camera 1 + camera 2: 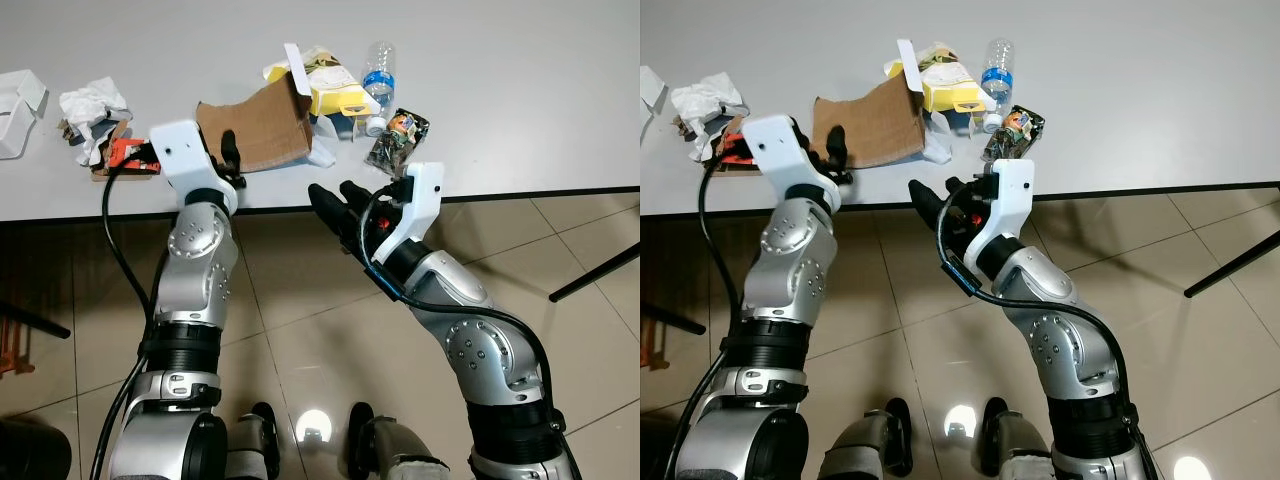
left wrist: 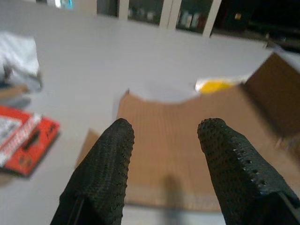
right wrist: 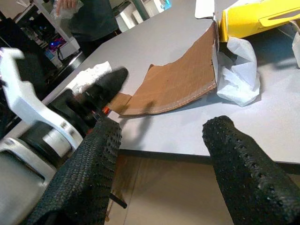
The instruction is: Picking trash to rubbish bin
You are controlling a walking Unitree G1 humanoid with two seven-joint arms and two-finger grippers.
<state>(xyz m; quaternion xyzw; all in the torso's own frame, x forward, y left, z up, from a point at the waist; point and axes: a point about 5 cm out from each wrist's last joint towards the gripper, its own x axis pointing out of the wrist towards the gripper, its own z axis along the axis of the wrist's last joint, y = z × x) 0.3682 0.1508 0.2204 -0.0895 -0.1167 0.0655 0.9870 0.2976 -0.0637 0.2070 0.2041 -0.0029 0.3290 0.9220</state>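
The trash sits in a loose cluster on the white bench [image 1: 520, 90], and the brown cardboard sheet [image 1: 262, 128] is the piece nearest the robot, so I'll place everything against it. The left tool [image 2: 164, 154] hovers right over the cardboard's near edge with its fingers spread wide and nothing between them; it looks lined up to take that sheet first, probably because it lies close to the bench's front edge. The right tool [image 3: 159, 154] hangs off the bench, below and to the right of the cardboard, fingers also wide apart and empty, seemingly waiting its turn.

Just beyond the cardboard's far right corner lies a yellow carton [image 1: 335, 92], with a clear plastic bottle [image 1: 378, 78] beside it and a crumpled snack wrapper [image 1: 398, 138] nearer the edge. To the cardboard's left are a red packet [image 2: 23, 140] and crumpled white paper [image 1: 92, 105].

The right wrist view catches a white tissue [image 3: 236, 70] tucked against the cardboard's corner and a person [image 3: 89, 16] standing far behind the bench; the head views give the overall spread instead. I see part of a black rubbish bin on the floor at their lower left.
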